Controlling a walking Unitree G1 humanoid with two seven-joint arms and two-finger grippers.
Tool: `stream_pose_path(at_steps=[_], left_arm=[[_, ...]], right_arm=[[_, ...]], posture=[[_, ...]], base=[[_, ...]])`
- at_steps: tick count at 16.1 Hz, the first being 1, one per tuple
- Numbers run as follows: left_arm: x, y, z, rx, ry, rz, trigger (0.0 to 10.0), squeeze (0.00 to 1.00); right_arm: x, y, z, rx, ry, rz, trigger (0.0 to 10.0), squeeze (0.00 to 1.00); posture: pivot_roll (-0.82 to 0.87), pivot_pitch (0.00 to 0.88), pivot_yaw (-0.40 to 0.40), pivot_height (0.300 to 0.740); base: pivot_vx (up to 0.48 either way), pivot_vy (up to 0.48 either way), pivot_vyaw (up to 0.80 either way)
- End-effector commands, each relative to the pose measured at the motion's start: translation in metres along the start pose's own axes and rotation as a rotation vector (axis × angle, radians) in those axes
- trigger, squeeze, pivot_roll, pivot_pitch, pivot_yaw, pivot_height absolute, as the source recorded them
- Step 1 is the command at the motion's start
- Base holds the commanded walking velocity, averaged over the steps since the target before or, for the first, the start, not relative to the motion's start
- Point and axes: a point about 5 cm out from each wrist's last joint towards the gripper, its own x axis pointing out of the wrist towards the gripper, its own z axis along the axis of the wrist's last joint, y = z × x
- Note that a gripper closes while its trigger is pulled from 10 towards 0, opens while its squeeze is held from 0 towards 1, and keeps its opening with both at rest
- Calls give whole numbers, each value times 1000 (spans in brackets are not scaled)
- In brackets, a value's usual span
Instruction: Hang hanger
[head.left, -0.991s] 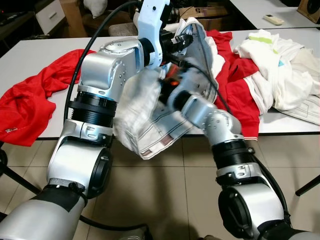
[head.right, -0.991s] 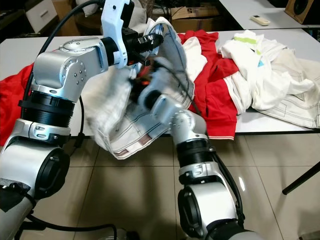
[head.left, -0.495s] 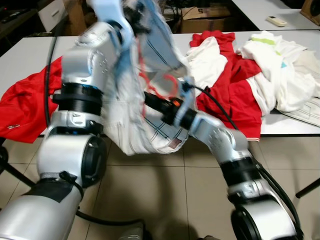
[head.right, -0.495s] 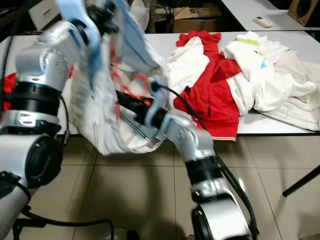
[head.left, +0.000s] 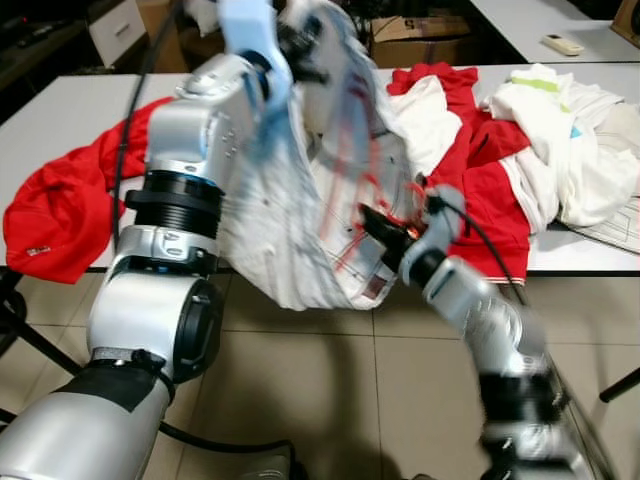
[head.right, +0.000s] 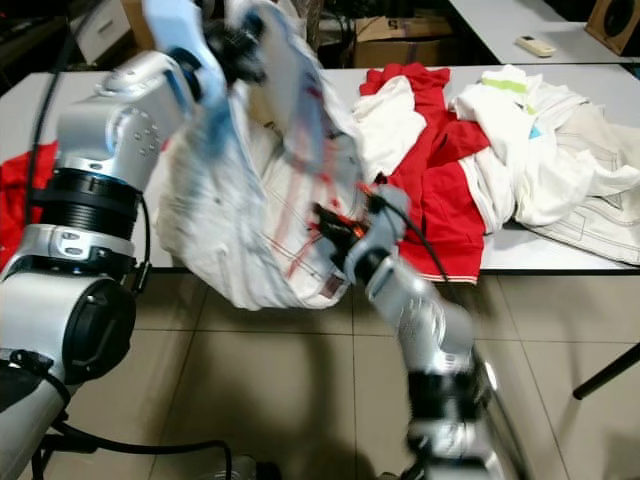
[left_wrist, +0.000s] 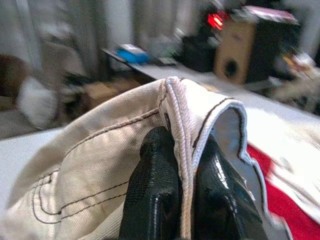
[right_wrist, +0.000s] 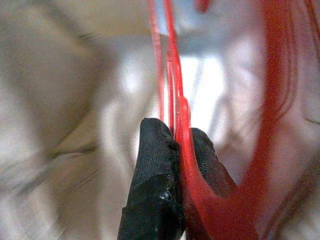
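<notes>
The left arm was bent sharply upward, its gripper (left_wrist: 186, 200) raised high above the near edge of the desk (head.left: 70, 115). Its two black fingers (left_wrist: 155, 190) were pinched tight on the seamed edge of a pale cream garment (head.left: 290, 230), which hung from that point in a loose sack down past the desk edge toward the tiled floor (head.left: 330, 390).

The right arm reached forward and up from low on the robot's right, forearm slanted toward the hanging cloth. The right gripper (right_wrist: 176, 150) was clamped on a thin rail of the red hanger (right_wrist: 182, 120). The hanger sat against the garment, its red showing as blurred streaks (head.left: 350, 215) on the cloth.

Behind, a red shirt (head.left: 60, 215) lay on the desk's left, red and white clothes (head.left: 500, 170) heaped on its right.
</notes>
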Motion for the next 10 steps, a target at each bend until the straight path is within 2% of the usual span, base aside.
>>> stream_pose_path(at_steps=[1, 3, 4, 6, 7, 9, 10], left_arm=[[-1, -4, 5, 16, -8, -35, 235, 0], [-1, -6, 0, 16, 22, -56, 627, 0], [-4, -16, -13, 47, 99, -146, 1176, 0], [-6, -20, -19, 59, 129, -182, 1216, 0], [-14, -17, -33, 185, 195, -235, 902, 0], [-22, -3, -42, 319, 229, -211, 784, 0], [-27, 8, -42, 366, 247, -189, 392, 0]], right_arm=[[-2, -10, -2, 66, -29, -92, 10000, 0], [-1, -5, -5, 147, -41, -80, 10000, 0], [3, 8, -4, 232, -65, -16, 10000, 0], [5, 13, -3, 258, -73, 5, 10000, 0], [7, 21, 9, 287, -119, 52, 10000, 0], [6, 25, 21, 261, -165, 79, 10000, 0], [5, 25, 26, 262, -196, 75, 10000, 0]], posture=[[-88, 0, 141, 740], [-91, 0, 147, 740], [-88, 0, 145, 740], [-87, 0, 145, 740], [-75, 0, 134, 740], [-71, 0, 132, 740], [-70, 0, 130, 740]], base=[[0, 0, 0], [0, 0, 0], [0, 0, 0], [0, 0, 0], [0, 0, 0], [0, 0, 0], [0, 0, 0]])
